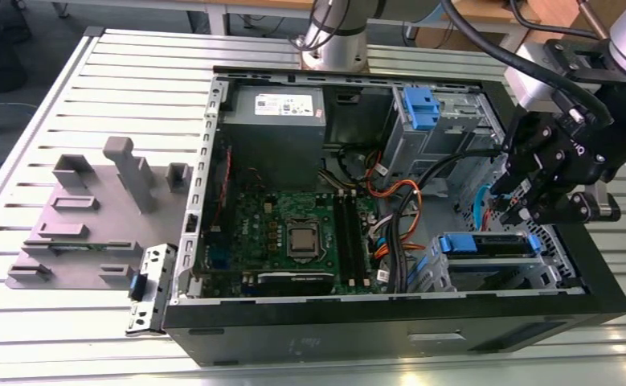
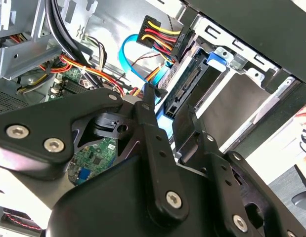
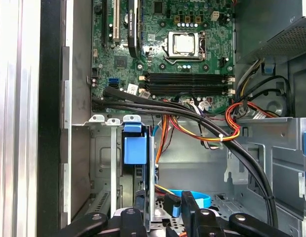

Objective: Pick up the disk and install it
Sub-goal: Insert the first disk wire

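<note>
The disk [image 1: 486, 244] sits in the drive bay at the case's near corner on the exterior view's right, its blue carrier handle [image 3: 135, 148] toward the motherboard. In the second wrist view its connector end [image 2: 185, 85] faces the gripper. My gripper [image 1: 533, 205] hangs just above that end of the bay. Its black fingers [image 3: 188, 206] stand apart in both wrist views, open, and the disk's edge lies between them, close to one finger [image 2: 151, 114]. I cannot see either finger pressing on the disk.
The open computer case [image 1: 398, 322] lies on a slatted metal table [image 1: 34, 322]. Inside are the motherboard [image 1: 291, 233], a grey power-supply box [image 1: 275, 104], another blue carrier [image 1: 420, 108] and cable bundles [image 3: 207, 126]. A grey fixture [image 1: 87, 217] stands on the exterior view's left.
</note>
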Available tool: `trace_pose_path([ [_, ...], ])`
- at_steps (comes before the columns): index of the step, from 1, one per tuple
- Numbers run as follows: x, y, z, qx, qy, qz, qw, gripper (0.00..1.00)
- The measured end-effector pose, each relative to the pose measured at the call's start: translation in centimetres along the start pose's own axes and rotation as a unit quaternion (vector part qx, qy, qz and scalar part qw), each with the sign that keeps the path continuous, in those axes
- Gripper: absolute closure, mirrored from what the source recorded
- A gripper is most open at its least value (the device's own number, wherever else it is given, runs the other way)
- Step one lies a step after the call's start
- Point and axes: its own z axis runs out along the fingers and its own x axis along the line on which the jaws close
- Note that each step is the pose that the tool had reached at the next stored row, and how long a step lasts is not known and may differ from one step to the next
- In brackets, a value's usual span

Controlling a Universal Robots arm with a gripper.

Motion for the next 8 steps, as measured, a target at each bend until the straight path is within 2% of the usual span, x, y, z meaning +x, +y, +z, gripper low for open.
trace_pose_path([
  [4, 0.0, 0.0, 0.01, 0.0, 0.0, 0.0, 1.0, 0.59],
  [5, 0.0, 0.0, 0.01, 0.0, 0.0, 0.0, 1.0, 0.65],
  [6, 0.0, 0.0, 0.01, 0.0, 0.0, 0.0, 1.0, 0.65],
  [8, 0.0, 0.0, 0.02, 0.0, -0.0001, 0.0, 1.0, 0.78],
])
